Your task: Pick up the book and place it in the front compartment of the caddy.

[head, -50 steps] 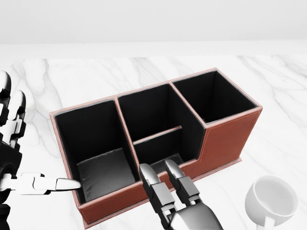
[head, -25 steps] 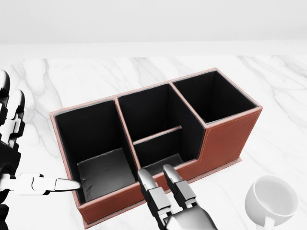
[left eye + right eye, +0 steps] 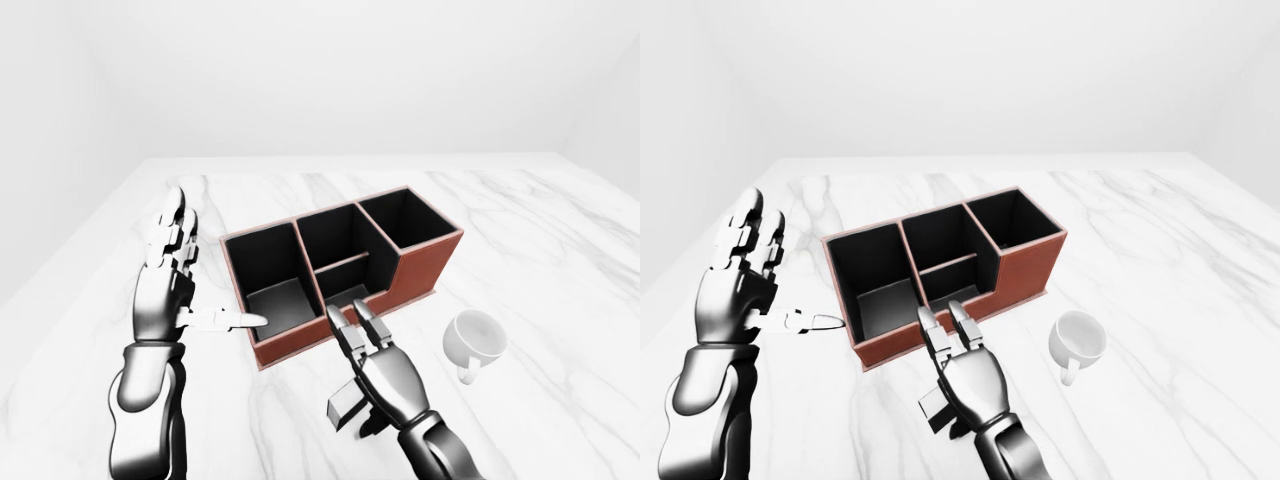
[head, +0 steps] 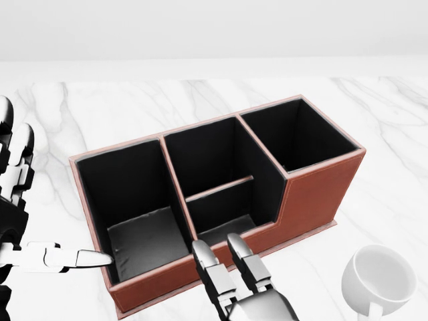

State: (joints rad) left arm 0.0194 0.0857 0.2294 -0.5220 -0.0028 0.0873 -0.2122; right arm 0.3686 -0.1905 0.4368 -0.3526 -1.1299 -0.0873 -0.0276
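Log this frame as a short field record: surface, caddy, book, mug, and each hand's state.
surface: white marble table
caddy: red-brown, black-lined caddy, several open compartments, upright
book: not identifiable in any view
mug: white mug, to the right of the caddy, apart from it
left hand: left hand open, fingers spread, thumb tip at the caddy's left end
right hand: right hand open, empty, fingers extended toward the caddy's low near wall

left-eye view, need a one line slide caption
Both hands open beside the brown caddy: left hand at its left end, right hand below it, white mug right.
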